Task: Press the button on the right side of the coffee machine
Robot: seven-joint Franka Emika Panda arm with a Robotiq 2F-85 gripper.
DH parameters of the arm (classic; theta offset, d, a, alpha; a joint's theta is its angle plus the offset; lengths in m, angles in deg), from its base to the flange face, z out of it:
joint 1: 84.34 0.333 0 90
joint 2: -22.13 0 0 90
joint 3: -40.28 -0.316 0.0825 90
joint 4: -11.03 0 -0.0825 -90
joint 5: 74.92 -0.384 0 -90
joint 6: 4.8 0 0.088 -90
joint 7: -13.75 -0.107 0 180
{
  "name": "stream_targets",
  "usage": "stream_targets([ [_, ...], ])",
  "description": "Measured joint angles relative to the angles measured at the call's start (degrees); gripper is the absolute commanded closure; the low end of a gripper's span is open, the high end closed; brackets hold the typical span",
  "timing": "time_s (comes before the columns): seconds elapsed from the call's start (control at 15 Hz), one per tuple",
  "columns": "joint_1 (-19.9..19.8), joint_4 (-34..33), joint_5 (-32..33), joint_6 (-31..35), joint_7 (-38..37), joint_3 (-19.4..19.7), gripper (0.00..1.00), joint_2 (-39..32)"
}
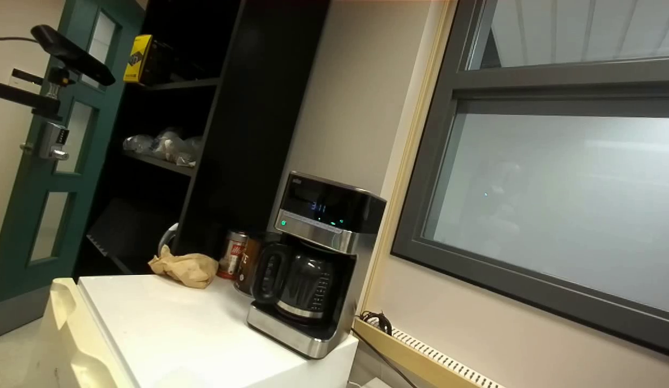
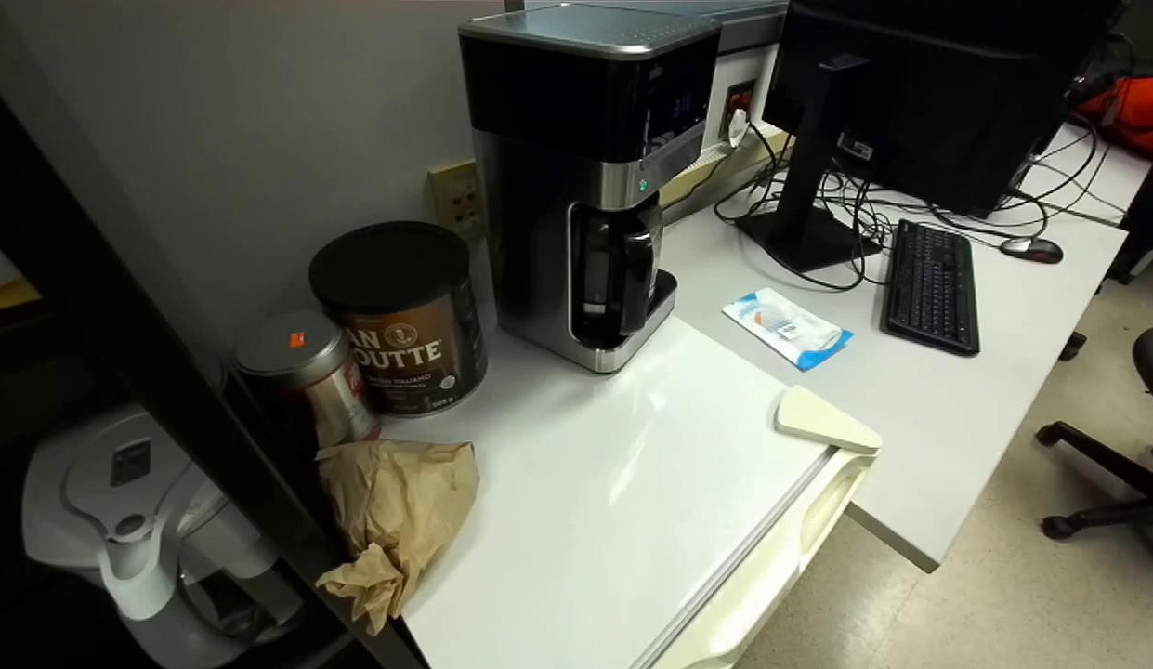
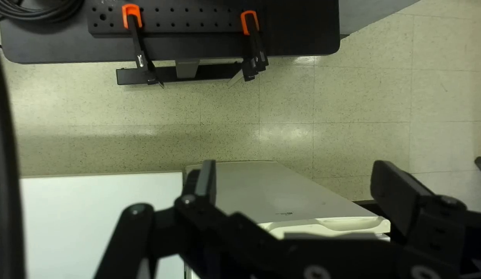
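**Boxy black and silver coffee machine [image 2: 539, 214] is lit; black gripper [image 3: 294, 176] has its two fingers [image 3: 395, 186] apart**

The coffee machine shows upright in both exterior views; in an exterior view it stands at the 12 o'clock end of a white flat-topped unit with cream front edge [image 2: 557, 539]. A glass carafe with black handle [image 1: 310, 277] sits inside it. Blue digits and small green lights glow around its silver metal control band [image 1: 307, 229]; the marks are too small, so I cannot tell which one is the right-side button.

From the machine, a large brown and black round can [image 2: 404, 344] and a silver and red metal can [image 2: 339, 400] are near at 8 o'clock, and a crumpled brown paper bag [image 2: 409, 502] lies at 7 o'clock.

In the wrist view the fingers are well apart, one at 7 o'clock from the centre, the other between 3 and 4 o'clock. Between them are visible a pale grey panel [image 3: 271, 190] and the beige speckled floor [image 3: 287, 100].
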Motion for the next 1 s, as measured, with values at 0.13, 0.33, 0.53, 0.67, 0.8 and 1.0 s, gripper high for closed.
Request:
stream_targets([
  [0.13, -0.2, -0.1, 0.7, 0.7, 0.0, -0.4, 0.0, -0.5],
  [0.33, -0.3, -1.0, 4.2, 3.1, 0.4, -1.4, 0.0, -2.7],
  [0.53, -0.3, -3.1, 9.4, 6.0, 0.8, -2.3, 0.0, -6.5],
  [0.67, -0.3, -5.1, 13.1, 7.5, 1.7, -2.9, 0.0, -9.6],
  [0.8, -0.3, -7.3, 16.5, 8.8, 3.0, -3.2, 0.16, -12.8],
  [1.0, -0.3, -11.0, 21.3, 11.1, 5.5, -3.6, 0.42, -17.9],
])
